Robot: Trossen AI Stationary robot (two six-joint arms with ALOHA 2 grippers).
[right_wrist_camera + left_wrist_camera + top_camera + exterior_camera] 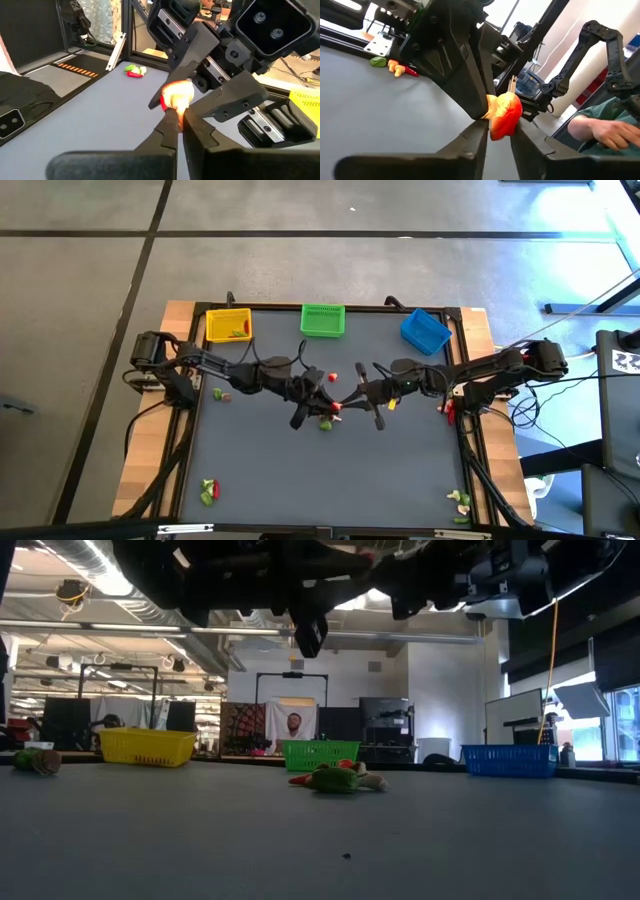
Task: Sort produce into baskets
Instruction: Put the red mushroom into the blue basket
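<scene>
Wrist views only: 2 hands [496, 132] [180, 122] pinching red produce [504, 116].

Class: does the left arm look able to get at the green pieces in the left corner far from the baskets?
Probably, once free: nothing blocks the green pieces, but the left gripper is at a red-orange piece mid-table.

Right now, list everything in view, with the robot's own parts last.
Baskets: three, yellow basket, green basket, blue basket, along the table's far edge.
Held piece: one, red-orange, above mid-table between both grippers.
Loose produce: six small groups, red-green centre pile, lone red piece beyond it, left piece, green pieces near left corner, cream pieces near right corner, red pieces right edge.
People: more than one, beyond the table and close beside it.
Right gripper: shut on the held piece.
Left gripper: at the same piece.
</scene>
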